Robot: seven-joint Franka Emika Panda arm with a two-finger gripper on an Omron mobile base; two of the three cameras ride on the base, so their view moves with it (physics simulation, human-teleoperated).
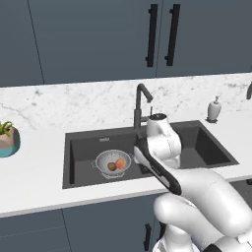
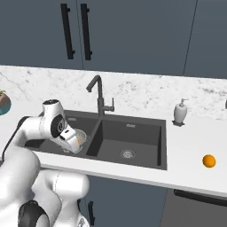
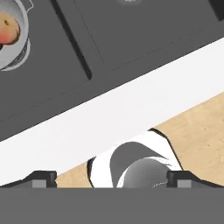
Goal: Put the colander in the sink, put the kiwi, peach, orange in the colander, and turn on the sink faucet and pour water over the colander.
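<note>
The silvery colander (image 1: 104, 158) sits in the left basin of the dark sink (image 1: 83, 142). Inside it lie the brown kiwi (image 1: 111, 166) and the pinkish peach (image 1: 120, 163). On the counter far to the right of the sink rests the bright orange (image 2: 209, 161). Behind the divider stands the dark faucet (image 1: 141, 103), its spout bent forward over the divider; water is out of view. My gripper (image 3: 113, 179) is open and empty, held above the counter's front edge and looking down at the floor. In the hand view the colander (image 3: 24, 43) with the peach (image 3: 8, 30) is at the top left.
A white soap dispenser (image 1: 213, 109) stands to the right of the sink, by its back right corner. At the far left of the counter is a teal plant pot (image 1: 7, 140). Dark cabinets with black handles hang above. My own arm covers part of the colander (image 2: 80, 133) in the right base view.
</note>
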